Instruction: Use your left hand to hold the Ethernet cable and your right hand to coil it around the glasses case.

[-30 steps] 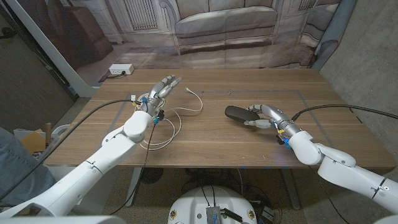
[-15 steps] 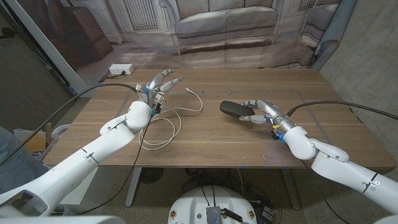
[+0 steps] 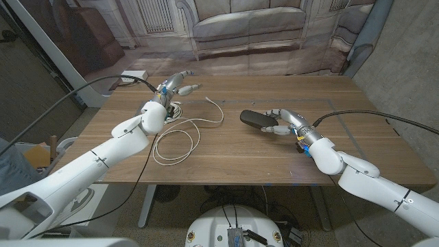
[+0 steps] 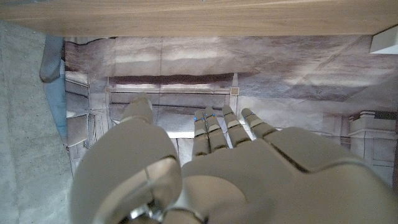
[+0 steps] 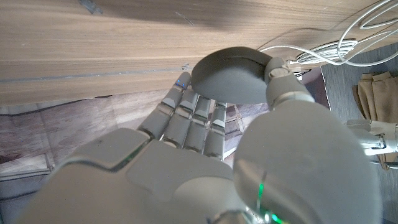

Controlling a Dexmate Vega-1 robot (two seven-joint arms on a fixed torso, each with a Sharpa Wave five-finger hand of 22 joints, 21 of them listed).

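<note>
Gripping the glasses case (image 3: 257, 119), the right hand (image 3: 282, 122) is ready. The left hand (image 3: 174, 86), fingers spread and empty, must next grasp the Ethernet cable (image 3: 180, 137) below it.

Bare wooden table (image 3: 260, 154) is lying open along the near edge and between my two hands. My right hand (image 3: 282, 122) is gripping the glasses case (image 3: 255, 119) mid-table, blocking that spot. The white Ethernet cable (image 3: 180, 140) is looping across the near-left part, beside my left hand (image 3: 173, 86), which is hovering spread by the far-left edge.
</note>
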